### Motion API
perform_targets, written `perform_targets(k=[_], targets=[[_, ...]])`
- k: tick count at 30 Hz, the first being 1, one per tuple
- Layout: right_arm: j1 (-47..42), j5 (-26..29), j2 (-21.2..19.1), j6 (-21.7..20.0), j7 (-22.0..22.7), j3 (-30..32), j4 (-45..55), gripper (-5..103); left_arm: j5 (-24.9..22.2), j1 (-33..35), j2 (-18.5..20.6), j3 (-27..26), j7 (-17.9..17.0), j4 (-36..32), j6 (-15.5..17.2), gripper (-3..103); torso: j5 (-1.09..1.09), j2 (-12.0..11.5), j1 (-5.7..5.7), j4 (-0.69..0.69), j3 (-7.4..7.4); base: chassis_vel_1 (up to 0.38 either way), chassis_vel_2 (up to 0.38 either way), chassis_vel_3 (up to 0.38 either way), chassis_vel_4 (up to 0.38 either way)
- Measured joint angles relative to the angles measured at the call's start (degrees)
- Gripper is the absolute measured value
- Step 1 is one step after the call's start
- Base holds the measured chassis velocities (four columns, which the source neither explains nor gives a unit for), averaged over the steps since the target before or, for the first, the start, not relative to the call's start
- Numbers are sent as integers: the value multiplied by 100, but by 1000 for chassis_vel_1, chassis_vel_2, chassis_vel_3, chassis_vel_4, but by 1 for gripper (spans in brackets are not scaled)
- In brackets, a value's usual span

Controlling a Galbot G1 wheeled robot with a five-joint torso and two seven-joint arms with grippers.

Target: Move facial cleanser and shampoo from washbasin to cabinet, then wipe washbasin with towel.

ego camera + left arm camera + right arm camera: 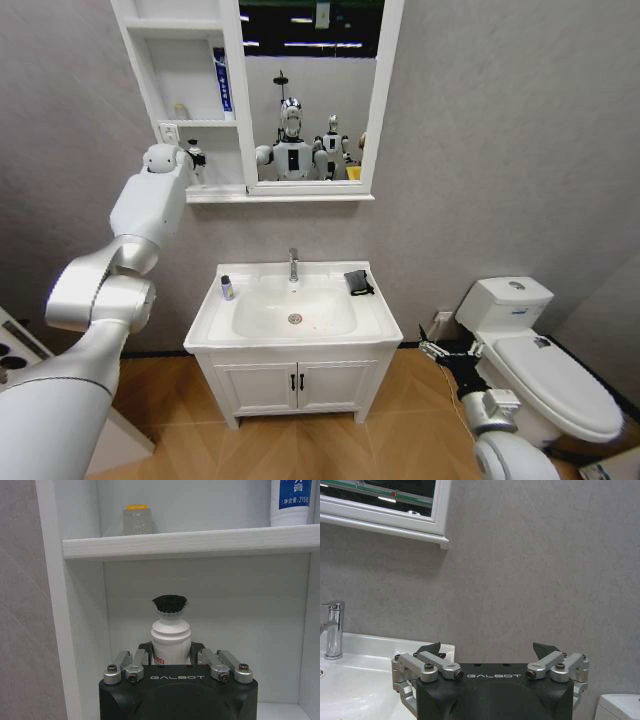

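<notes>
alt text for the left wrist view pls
The left gripper holds a white bottle with a black cap inside the tall white cabinet's lowest compartment. On the shelf above stand a small grey box and a blue-labelled white tube.

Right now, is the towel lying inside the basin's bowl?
No, the towel lies on the washbasin rim's back right corner, outside the bowl.

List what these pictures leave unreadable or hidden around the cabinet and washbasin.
- Left wrist view: the white bottle in the left end effector; its base and label are hidden by the end effector body.
- Left wrist view: the blue-labelled tube is cut off by the edge.
- Head view: the small bottle on the washbasin is too small to read.
</notes>
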Motion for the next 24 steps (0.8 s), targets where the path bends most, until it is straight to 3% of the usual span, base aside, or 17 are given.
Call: perform_targets(k=[13, 15, 18, 19, 21, 23, 24], targets=[[-82, 37, 38, 25, -59, 47, 49, 100, 177, -50, -101, -149, 0, 254, -189, 36, 0, 0, 1, -1, 0, 0, 0, 0, 0], [-73, 41, 41, 26, -57, 47, 49, 100, 176, -50, -97, -158, -3, 256, -190, 48, 0, 0, 0, -1, 0, 0, 0, 0, 0], [-62, 50, 42, 26, -51, 46, 58, 100, 176, -38, -90, -157, -4, 257, -195, 53, 1, 0, 0, -1, 0, 0, 0, 0, 0], [-56, 63, 42, 25, -44, 46, 71, 100, 175, -20, -88, -155, -4, 254, -198, 64, 0, 0, 0, -1, 0, 0, 0, 0, 0], [-54, 70, 43, 23, -40, 46, 79, 100, 172, -10, -88, -155, -6, 249, -198, 64, -1, 0, 1, 0, 0, 0, 0, 0, 0], [-61, 75, 45, 21, -35, 53, 87, 100, 165, 4, -90, -155, -12, 214, -201, 75, 0, 0, 1, 0, 0, 0, 0, 0, 0], [-61, 75, 45, 21, -35, 53, 87, 100, 165, 4, -90, -155, -12, 214, -201, 75, 0, 0, 1, 0, 0, 0, 0, 0, 0]])
